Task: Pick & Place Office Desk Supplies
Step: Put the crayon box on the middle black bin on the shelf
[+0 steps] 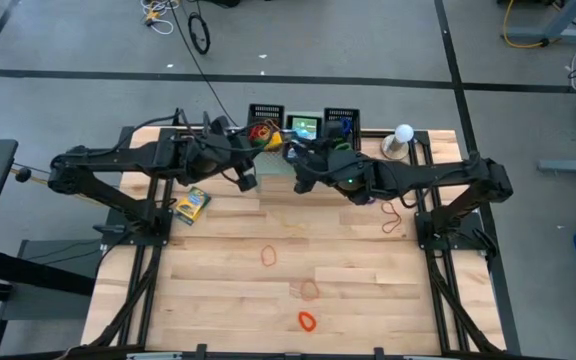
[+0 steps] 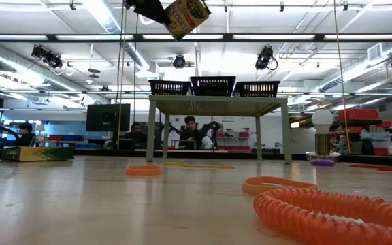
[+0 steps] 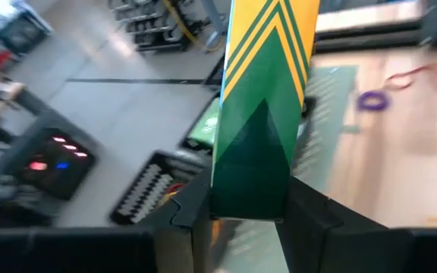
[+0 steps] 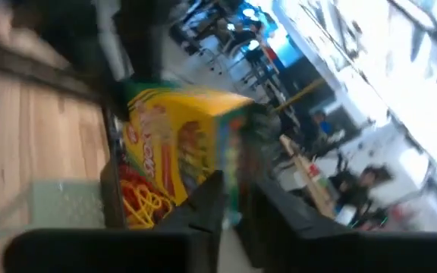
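From above, both my arms reach to the far middle of the surface (image 1: 368, 300), meeting in front of 3 black baskets (image 1: 265, 112) on the pale green stand (image 1: 303, 127). My left pincer (image 1: 268, 141) and right pincer (image 1: 290, 152) converge on a yellow box (image 1: 271, 140) held up beside the left basket. A second yellow-and-green box (image 1: 192, 204) lies flat near the left edge. 3 loops lie well apart on the near boards: a red band (image 1: 269, 256), a faint red band (image 1: 310, 290) and an orange band (image 1: 307, 321). A thin red loop (image 1: 392, 220) lies under my right arm; a white ball-topped object (image 1: 402, 137) stands at the far right.

From surface level, the box (image 2: 186, 16) hangs tilted high above the surface, a dark pincer gripping its upper left corner. A coiled orange band (image 2: 332, 211) fills the near right.

In my left wrist view, my left fingers (image 3: 192, 212) clamp the green end of the box (image 3: 260, 114), one on each side. A purple band (image 3: 372, 100) lies on the surface beyond.

In my right wrist view, my right fingers (image 4: 203, 205) stand slightly apart at the box's (image 4: 180, 136) edge; I cannot tell whether they grip it.
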{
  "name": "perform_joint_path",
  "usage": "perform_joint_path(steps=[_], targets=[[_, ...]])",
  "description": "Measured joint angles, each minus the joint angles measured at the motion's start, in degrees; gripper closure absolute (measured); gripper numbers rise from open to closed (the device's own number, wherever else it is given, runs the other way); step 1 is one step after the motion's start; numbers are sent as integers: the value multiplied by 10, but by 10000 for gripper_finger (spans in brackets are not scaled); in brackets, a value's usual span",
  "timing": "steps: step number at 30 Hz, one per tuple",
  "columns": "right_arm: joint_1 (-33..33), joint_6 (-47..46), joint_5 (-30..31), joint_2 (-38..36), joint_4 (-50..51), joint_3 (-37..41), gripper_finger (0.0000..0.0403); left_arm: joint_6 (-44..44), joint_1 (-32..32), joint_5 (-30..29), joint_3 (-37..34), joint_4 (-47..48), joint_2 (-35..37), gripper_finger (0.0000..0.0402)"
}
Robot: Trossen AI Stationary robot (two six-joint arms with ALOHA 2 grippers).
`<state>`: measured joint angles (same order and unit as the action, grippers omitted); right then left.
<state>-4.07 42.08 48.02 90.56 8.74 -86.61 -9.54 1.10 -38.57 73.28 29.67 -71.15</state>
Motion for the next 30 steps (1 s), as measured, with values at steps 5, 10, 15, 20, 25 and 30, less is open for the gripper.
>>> perform_joint_path(steps=[5, 10, 15, 20, 25, 30], targets=[[4, -187, 21, -34, 16, 0, 268, -68, 1, -63, 0, 8, 2, 273], [38, -539, -83, -88, 89, 0, 220, -146, 1, -134, -1, 4, 0, 277], [111, -912, -280, -109, 116, -1, 198, -233, 1, -172, -1, -36, 0, 277], [162, -1108, -442, -95, 81, -1, 175, -292, 0, -169, -1, -89, 0, 277], [177, -1239, -509, -67, 5, 0, 167, -361, -4, -172, -1, -123, -4, 277], [177, -1309, -522, -41, -22, 0, 169, -394, -9, -183, -1, -134, -15, 277]])
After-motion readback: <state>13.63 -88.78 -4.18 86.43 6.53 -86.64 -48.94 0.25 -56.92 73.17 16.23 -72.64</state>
